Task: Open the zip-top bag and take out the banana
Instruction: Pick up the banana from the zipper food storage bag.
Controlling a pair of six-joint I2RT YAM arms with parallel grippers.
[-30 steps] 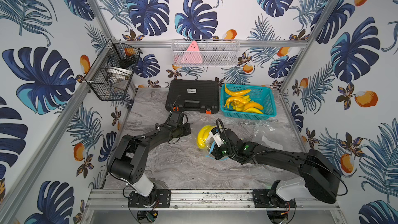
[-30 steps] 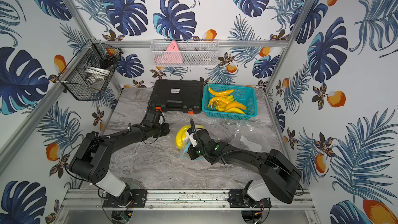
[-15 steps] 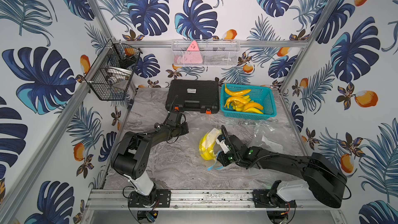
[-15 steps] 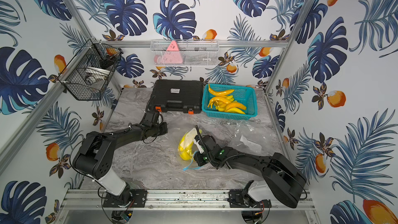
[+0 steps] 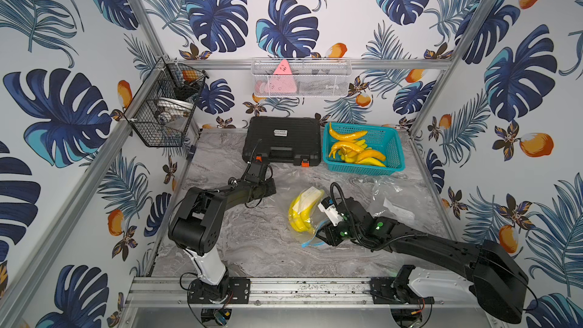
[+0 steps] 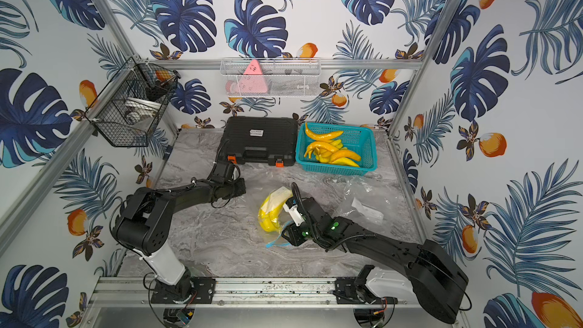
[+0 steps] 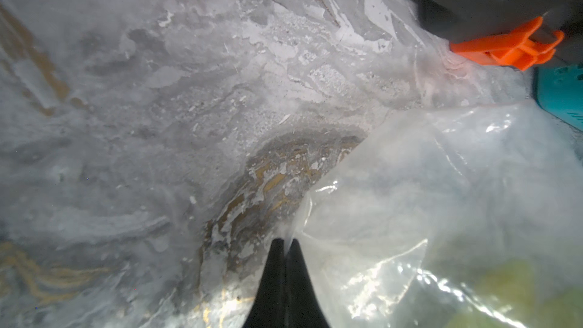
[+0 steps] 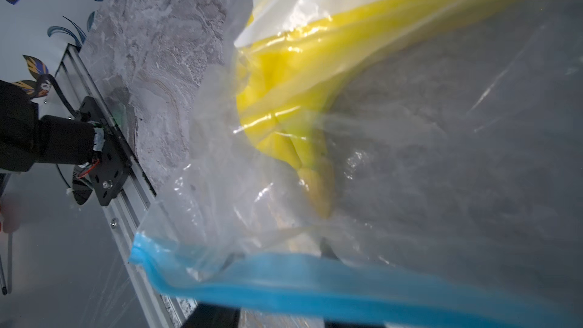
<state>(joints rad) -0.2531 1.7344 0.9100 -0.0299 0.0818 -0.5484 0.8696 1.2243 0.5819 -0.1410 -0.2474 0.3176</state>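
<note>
Black case (image 5: 282, 140) beside teal basket (image 5: 362, 169) of yellow fruit (image 5: 350, 146), perhaps peppers; wire rack (image 5: 157, 121).

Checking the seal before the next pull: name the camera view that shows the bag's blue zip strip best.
The right wrist view: the blue zip strip runs large and close across the frame. Both top views show only a small sliver of it beside the banana. The left wrist view shows only the clear bag, no strip.

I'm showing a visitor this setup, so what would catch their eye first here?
First, the bright yellow banana bunch inside the clear zip-top bag, lying mid-table. Next, the teal basket holding more yellow items at the back right, beside the black case, all against loud blue leaf wallpaper.
</note>
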